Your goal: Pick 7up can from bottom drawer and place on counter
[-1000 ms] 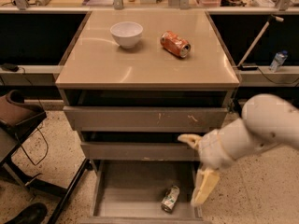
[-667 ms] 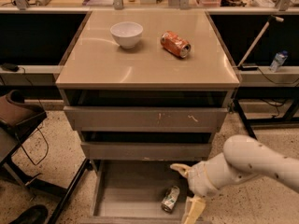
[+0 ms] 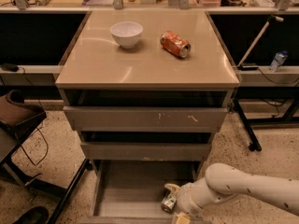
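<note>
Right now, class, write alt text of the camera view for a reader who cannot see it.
The gripper reaches into the open bottom drawer, at the 7up can near its right front. On the counter above sit a white bowl and an orange can on its side.

Tool (image 3: 174,202) low, bottom centre; fingers (image 3: 171,187) seemingly spread; arm (image 3: 252,188) from right.

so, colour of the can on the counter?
Orange-red drink can, silver end, in the camera view; gripper at the green-silver can in the bottom drawer.
</note>
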Action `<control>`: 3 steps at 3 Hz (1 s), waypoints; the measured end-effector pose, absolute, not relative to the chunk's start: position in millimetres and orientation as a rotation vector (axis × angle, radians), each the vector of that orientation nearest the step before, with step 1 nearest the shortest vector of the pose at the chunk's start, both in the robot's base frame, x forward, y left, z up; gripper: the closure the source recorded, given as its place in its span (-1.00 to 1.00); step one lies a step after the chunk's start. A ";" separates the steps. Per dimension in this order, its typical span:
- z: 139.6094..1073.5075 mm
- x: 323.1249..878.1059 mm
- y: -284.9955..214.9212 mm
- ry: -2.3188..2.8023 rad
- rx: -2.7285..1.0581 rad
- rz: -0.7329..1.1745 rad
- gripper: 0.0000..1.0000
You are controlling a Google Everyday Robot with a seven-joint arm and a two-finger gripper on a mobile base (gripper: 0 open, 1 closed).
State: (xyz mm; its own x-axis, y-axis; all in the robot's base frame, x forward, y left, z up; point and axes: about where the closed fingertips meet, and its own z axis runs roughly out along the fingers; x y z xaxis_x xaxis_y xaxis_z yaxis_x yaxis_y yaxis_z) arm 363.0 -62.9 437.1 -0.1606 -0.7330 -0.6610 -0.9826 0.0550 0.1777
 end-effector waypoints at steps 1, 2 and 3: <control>434.9 363.6 -64.9 1.942 -1.698 0.861 -1.00; 430.8 400.8 -82.8 1.956 -1.532 0.767 -1.00; 434.9 465.5 -126.4 1.985 -1.242 0.560 -1.00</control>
State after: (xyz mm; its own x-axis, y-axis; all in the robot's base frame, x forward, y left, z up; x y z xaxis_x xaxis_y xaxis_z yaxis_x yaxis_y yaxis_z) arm 465.5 -126.4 434.9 -0.2789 -0.5852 -0.7614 -0.8968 0.4422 -0.0113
